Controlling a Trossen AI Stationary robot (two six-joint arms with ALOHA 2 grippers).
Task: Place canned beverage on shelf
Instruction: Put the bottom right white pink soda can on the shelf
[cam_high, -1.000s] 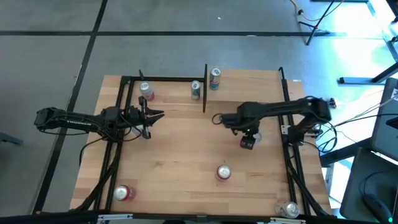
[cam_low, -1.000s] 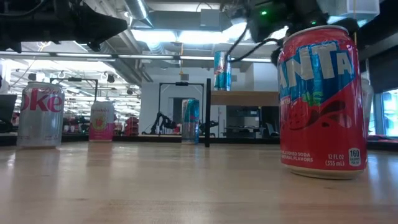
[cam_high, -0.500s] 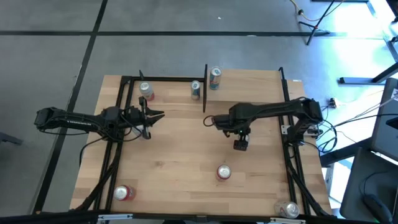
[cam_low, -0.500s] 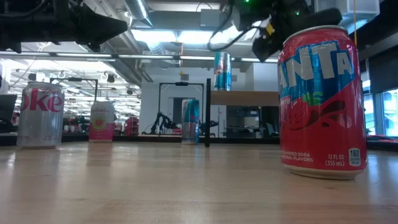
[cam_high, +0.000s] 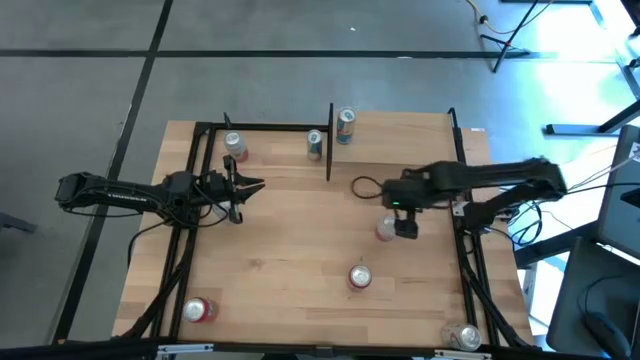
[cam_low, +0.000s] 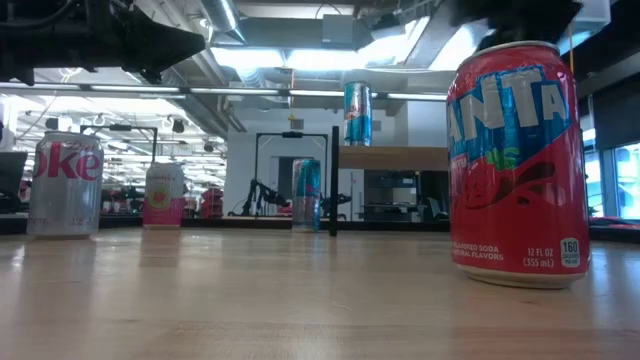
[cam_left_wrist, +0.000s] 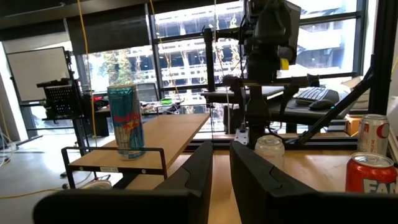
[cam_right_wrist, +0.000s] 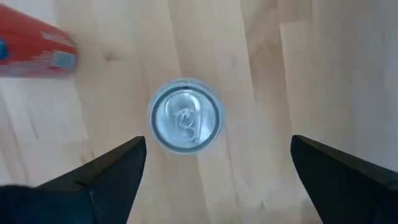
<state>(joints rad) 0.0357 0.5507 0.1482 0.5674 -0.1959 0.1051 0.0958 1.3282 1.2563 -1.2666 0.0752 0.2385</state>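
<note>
- The right gripper (cam_high: 404, 226) has been moved back from the table's middle toward the right side, and its fingers (cam_right_wrist: 106, 177) are now spread wide, holding nothing.
- A silver-topped can (cam_right_wrist: 185, 121) is seen upright on the tabletop (cam_high: 290, 250) directly below, probably the next pick.
- The shelf (cam_high: 400, 127) stands at the far edge, with a blue can (cam_high: 346, 125) already on it.
- The left gripper (cam_high: 248, 186) waits, clenched and empty, at the left.
</note>
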